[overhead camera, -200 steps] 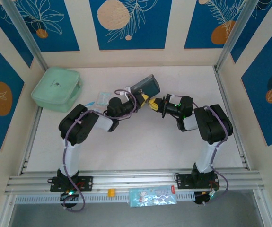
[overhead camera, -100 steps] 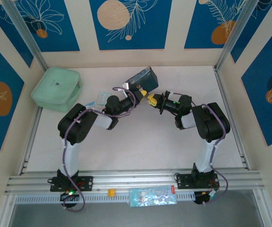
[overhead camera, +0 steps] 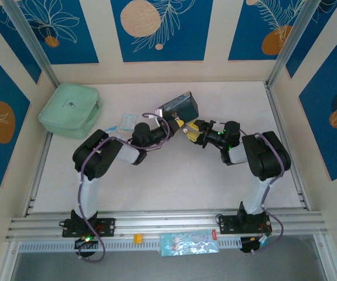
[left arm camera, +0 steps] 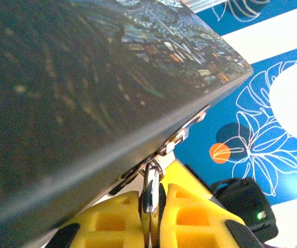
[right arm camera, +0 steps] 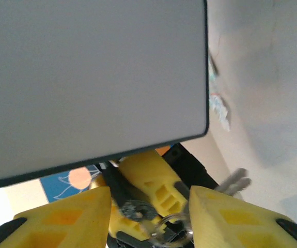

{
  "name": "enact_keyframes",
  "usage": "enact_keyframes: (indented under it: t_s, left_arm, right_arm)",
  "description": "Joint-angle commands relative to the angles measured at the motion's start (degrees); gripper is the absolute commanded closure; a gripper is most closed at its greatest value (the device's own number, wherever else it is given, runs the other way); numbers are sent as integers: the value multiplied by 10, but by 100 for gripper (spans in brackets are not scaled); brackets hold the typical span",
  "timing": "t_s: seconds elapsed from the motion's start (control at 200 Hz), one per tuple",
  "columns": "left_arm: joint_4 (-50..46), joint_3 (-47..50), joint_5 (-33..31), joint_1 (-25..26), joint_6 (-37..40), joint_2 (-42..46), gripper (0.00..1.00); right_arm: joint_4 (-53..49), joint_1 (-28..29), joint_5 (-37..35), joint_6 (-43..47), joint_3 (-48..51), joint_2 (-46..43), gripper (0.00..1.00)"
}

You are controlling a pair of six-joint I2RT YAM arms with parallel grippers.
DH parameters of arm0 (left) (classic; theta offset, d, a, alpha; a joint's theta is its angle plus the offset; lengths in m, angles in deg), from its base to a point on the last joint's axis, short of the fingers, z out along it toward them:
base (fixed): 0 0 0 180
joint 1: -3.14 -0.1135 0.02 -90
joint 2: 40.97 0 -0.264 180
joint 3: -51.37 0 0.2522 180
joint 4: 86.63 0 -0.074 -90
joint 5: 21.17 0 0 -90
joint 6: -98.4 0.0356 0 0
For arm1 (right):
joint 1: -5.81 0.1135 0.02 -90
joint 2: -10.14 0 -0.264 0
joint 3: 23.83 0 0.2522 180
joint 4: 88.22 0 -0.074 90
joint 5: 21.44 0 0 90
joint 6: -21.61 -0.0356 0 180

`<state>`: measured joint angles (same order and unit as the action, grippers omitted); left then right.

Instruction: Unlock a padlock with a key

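The blue starry tin (overhead camera: pixel 180 107) is tipped up at mid-table, with its dark side (left arm camera: pixel 86 77) close above my left gripper. The left gripper (overhead camera: pixel 178 122) (left arm camera: pixel 152 200) is shut on the padlock (left arm camera: pixel 151 192), whose shiny shackle passes through the tin's hasp (left arm camera: pixel 182 135). In the right wrist view the padlock's dark body (right arm camera: pixel 122 194) lies beside a left yellow finger (right arm camera: pixel 156 186). My right gripper (overhead camera: pixel 193 132) (right arm camera: pixel 148 209) is open around the padlock's end, holding nothing. A thin ring (right arm camera: pixel 171 228) hangs there, and a pale blurred key (right arm camera: pixel 233 181) dangles to the right.
A mint-green pouch (overhead camera: pixel 70 109) lies at the far left. A small clear-blue packet (overhead camera: pixel 126 122) lies by the left arm. The tin's grey underside (right arm camera: pixel 86 77) hangs close over the right gripper. A patterned packet (overhead camera: pixel 189 243) and a yellow block (overhead camera: pixel 137 237) rest on the near rail.
My right gripper has gone from shut to open and drawn slightly down and right from the padlock. The tin rocked up, then settled back. The left gripper keeps its grip.
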<state>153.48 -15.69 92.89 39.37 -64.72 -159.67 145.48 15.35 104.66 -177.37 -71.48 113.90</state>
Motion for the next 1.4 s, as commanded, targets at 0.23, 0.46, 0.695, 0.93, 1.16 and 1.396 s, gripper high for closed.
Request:
enact_keyframes:
  t_s: [0.23, 0.46, 0.695, 0.93, 1.16, 1.396]
  left_arm:
    - [-110, 13, 21, 8, 75, 55, 100]
    - [-190, 24, 22, 8, 41, 64, 100]
    - [-238, 32, 6, 10, -24, 91, 100]
    - [-297, 17, 16, 10, -43, 111, 100]
    - [-304, 11, 20, 10, -53, 104, 100]
    - [-287, 13, 25, 10, -62, 103, 100]
  right_arm:
    - [-619, -13, -104, 466, -73, -250, 49]
    - [-790, 53, -194, 694, -133, -280, 53]
    - [-901, 141, -308, 877, -192, -258, 55]
    - [-963, 214, -442, 981, -243, -211, 58]
    - [-974, 283, -563, 1043, -289, -158, 58]
    - [-978, 322, -696, 1087, -331, -96, 62]
